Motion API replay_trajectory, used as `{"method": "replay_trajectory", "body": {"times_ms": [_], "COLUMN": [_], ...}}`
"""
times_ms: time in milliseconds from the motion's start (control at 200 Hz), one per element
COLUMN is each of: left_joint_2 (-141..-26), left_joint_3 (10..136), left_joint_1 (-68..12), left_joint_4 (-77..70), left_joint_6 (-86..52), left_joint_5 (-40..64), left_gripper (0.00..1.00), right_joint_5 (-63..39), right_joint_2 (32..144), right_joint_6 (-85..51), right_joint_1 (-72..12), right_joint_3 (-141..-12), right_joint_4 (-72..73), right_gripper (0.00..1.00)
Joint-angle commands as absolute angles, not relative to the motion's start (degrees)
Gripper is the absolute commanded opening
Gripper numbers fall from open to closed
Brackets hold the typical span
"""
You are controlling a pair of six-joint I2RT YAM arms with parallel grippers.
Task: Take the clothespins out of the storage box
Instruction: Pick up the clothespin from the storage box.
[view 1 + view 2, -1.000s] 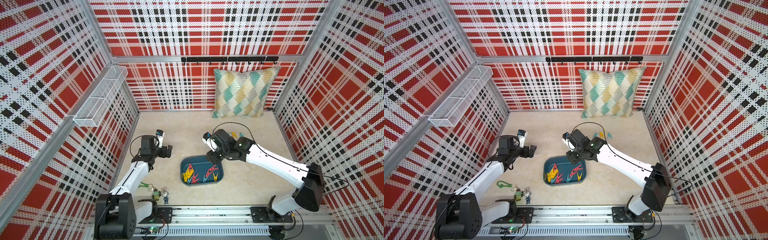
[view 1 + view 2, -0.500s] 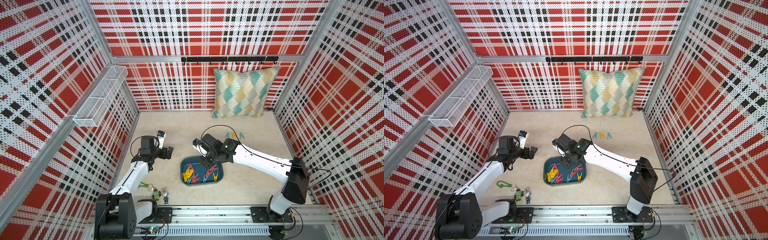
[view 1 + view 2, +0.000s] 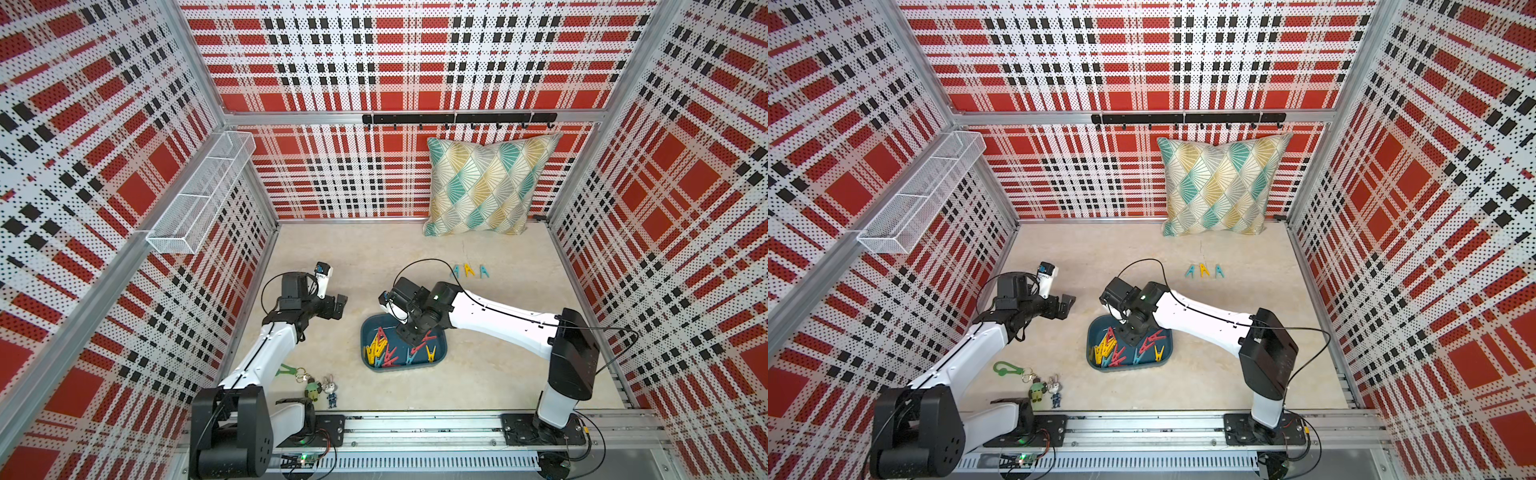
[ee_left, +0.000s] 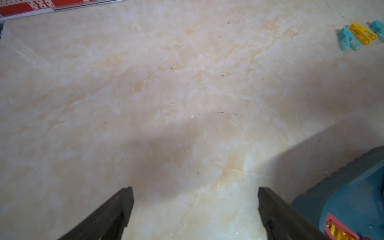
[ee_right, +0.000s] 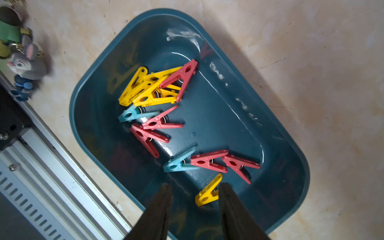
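Red, white and black plaid perforated walls around a pale marbled table [image 3: 374, 249]. Toward the table's 6 o'clock edge, flat on the surface, the storage box [image 3: 443, 351], dark teal and shallow with rounded corners. Inside it, about a dozen clothespins [image 5: 158, 124] in yellow, red and teal, with a yellow heap crossed by one red at the box's 9 o'clock side and the others scattered singly toward 3 o'clock.

Directly over the box's 12 o'clock half, pointing down, the right gripper [image 3: 409, 334], fingers partly apart and clamped on nothing. In the right wrist view, a single yellow clothespin [image 5: 208, 193] lying on the box floor between the fingertips, just beside one finger [image 5: 225, 199] and clear of the other. Cannot tell whether it touches that finger.

At 10 o'clock of the box, above bare table, the left gripper [image 3: 336, 306], spread wide and empty.

At 2 o'clock of the box, well apart from it, three more clothespins [image 3: 468, 271] in a row on the table: teal, yellow, teal.

Patterned pillow [image 3: 486, 187] leaning on the 12 o'clock wall under a black hook rail [image 3: 457, 118]. White wire basket [image 3: 199, 195] on the 9 o'clock wall. Green clip [image 3: 1005, 368] with keychain figurines [image 3: 1046, 388] at 8 o'clock of the box.
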State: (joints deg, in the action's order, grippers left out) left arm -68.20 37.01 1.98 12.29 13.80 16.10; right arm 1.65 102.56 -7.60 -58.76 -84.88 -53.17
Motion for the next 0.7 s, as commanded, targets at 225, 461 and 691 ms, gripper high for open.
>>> {"method": "replay_trajectory", "body": {"times_ms": [225,461,691], "left_joint_2": [-68.56,-68.47,-68.25], "left_joint_3": [38.23,38.41,38.5], "left_joint_1": [3.3,3.49,3.69], "left_joint_4": [12.92,13.0,13.01], "left_joint_6": [14.68,14.52,14.4], "left_joint_5": [17.07,16.96,16.87], "left_gripper": [0.99,0.99,0.99], "right_joint_5": [-1.46,-1.76,-3.05], "right_joint_2": [106.29,110.12,113.68], "right_joint_6": [-8.25,-15.14,-20.46], "right_joint_1": [-59.23,-59.23,-59.23], "right_joint_3": [-86.48,-88.1,-88.99], "right_joint_4": [-48.89,-43.84,-40.8], "right_gripper": [0.46,0.41,0.4]}}
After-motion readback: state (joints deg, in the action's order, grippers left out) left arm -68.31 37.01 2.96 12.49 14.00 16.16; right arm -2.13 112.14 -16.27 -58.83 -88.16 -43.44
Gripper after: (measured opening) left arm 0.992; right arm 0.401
